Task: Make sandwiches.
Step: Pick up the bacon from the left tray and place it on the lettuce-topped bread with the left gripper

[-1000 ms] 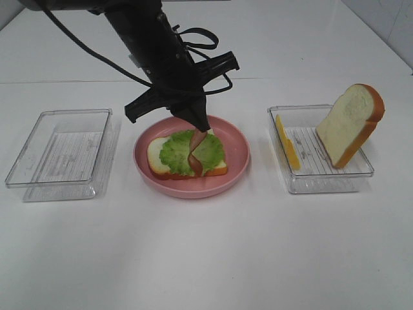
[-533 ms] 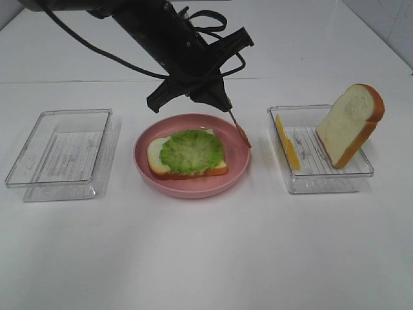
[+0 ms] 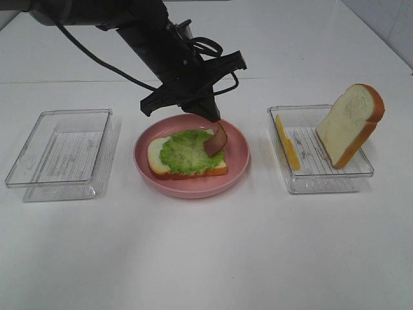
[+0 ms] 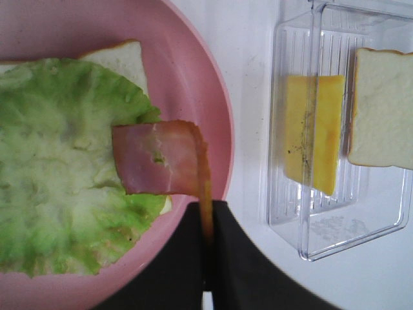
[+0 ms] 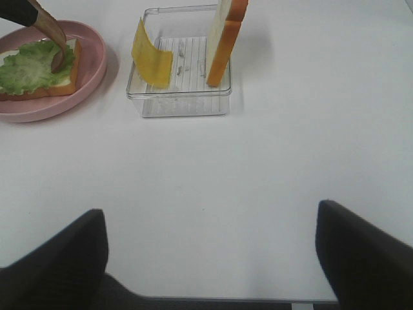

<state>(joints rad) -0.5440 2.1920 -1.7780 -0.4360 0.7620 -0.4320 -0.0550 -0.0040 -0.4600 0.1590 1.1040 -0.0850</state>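
Clear plastic tray (image 3: 61, 152) sits at the left of a white table (image 3: 206, 258). Next comes a pink plate (image 3: 239, 155) holding a bread slice (image 3: 155, 156) topped with ruffled green lettuce (image 3: 186, 152). Above the plate's right side, the left gripper (image 3: 211, 117) is clamped tight on the top end of a reddish bacon strip (image 3: 217, 139), which curls down onto the lettuce's right edge. Further right, a second clear tray (image 3: 322, 175) holds a yellow cheese square (image 3: 287, 142) leaning at its left wall and a second bread slice (image 3: 348, 126) propped upright. The right gripper (image 5: 208, 210), seen only from its own wrist camera, hovers over the table's near edge, fingers spread wide, grasping nothing.
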